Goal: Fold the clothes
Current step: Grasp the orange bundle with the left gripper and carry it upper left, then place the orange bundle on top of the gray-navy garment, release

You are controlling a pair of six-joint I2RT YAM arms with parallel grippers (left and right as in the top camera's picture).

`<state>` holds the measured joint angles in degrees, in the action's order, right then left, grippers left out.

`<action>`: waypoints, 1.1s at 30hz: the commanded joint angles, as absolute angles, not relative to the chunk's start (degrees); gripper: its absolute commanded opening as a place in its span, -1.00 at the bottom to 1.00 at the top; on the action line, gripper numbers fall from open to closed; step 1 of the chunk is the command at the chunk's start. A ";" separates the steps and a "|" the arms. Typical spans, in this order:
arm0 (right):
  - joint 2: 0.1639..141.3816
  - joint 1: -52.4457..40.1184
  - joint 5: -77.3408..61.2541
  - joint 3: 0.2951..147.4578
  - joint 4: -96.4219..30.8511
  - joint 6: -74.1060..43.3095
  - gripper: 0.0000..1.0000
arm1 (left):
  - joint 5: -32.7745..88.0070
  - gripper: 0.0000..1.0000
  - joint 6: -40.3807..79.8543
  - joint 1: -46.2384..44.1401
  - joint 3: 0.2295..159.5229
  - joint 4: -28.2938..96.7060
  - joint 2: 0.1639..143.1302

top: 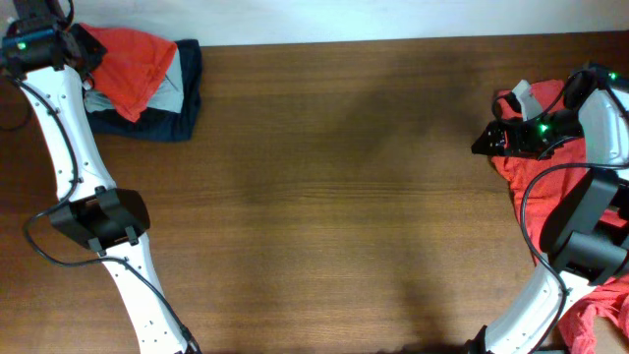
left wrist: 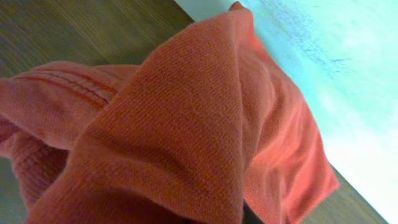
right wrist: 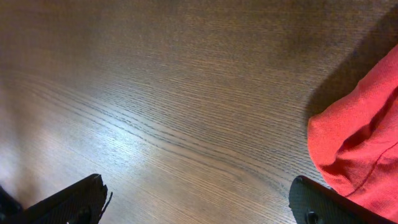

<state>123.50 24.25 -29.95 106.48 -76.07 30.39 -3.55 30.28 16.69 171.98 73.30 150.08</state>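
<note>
orange-red cotton t-shirt [top: 138,59] lies bunched on a dark blue folded stack [top: 182,108] at the table's far-left corner, apparently pinched by the left gripper [top: 79,44]. right gripper [right wrist: 199,199] stands spread beside crumpled red shirts [top: 516,167]; most folding looks undone.

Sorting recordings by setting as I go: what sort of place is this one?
Probably a robot lab bench, not a home: two white robot arms stand at a wood-grain table, with an orange-red T-shirt over darker garments at one end and crumpled red clothes at the other.
</note>
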 commanded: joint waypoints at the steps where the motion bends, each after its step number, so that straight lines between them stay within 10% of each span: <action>1: 123.48 24.40 -29.65 106.17 -76.01 30.59 0.97 | -1.19 -0.99 31.94 16.91 170.95 73.84 149.14; 9: 123.48 24.40 -29.65 106.17 -76.01 30.59 0.97 | -6.02 -0.79 31.20 17.04 170.28 76.66 149.14; 11: 123.48 24.40 -29.67 106.17 -76.01 30.59 0.97 | -6.02 0.08 31.11 17.08 170.28 77.52 149.14; 12: 123.48 24.40 -29.67 106.17 -76.03 30.59 0.97 | -5.98 0.83 29.82 17.17 170.28 77.89 149.14; 19: 123.48 24.40 -29.67 106.17 -76.01 30.59 0.97 | -2.17 0.99 23.42 18.17 170.41 81.06 148.68; 22: 123.48 24.40 -29.67 106.17 -76.03 30.59 0.97 | 4.93 0.85 21.93 18.17 170.41 78.78 147.46; 27: 123.48 24.40 -29.67 106.17 -76.01 30.59 0.97 | 20.80 -0.99 21.96 18.28 170.12 69.93 147.33; 33: 123.48 24.40 -29.67 106.17 -76.01 30.59 0.97 | 38.44 -0.99 21.96 18.04 169.62 58.08 148.22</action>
<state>123.50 24.25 -29.80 106.48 -76.05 30.39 25.98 22.90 17.87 170.17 60.51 150.02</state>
